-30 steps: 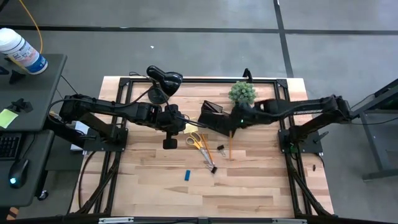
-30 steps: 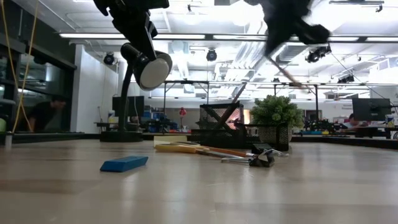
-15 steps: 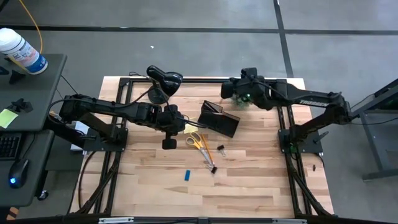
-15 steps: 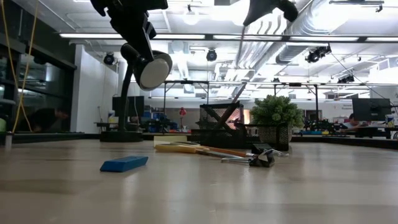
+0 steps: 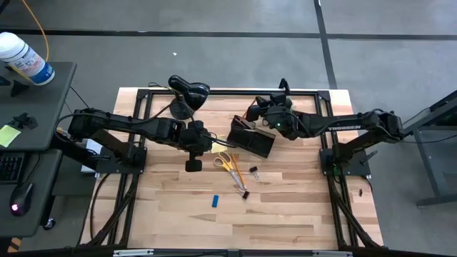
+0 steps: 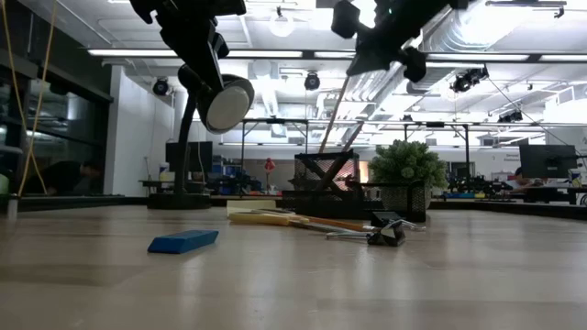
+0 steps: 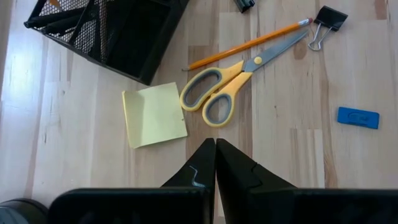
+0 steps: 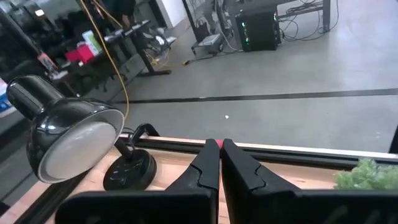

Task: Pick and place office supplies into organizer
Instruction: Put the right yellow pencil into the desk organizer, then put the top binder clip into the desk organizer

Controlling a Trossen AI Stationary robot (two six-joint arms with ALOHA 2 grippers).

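Pencil (image 6: 332,117) hangs from the clamped right pincer (image 6: 353,66); left pincer (image 7: 215,160) empty, closed.

Near table (image 5: 285,214) half open; far half crowded — lamp (image 5: 187,93), organizer (image 5: 253,139).

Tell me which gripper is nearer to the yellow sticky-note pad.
Left. The left gripper hangs shut just beside the sticky-note pad, almost over it. The right gripper is farther off, above the organizer, shut on a pencil.
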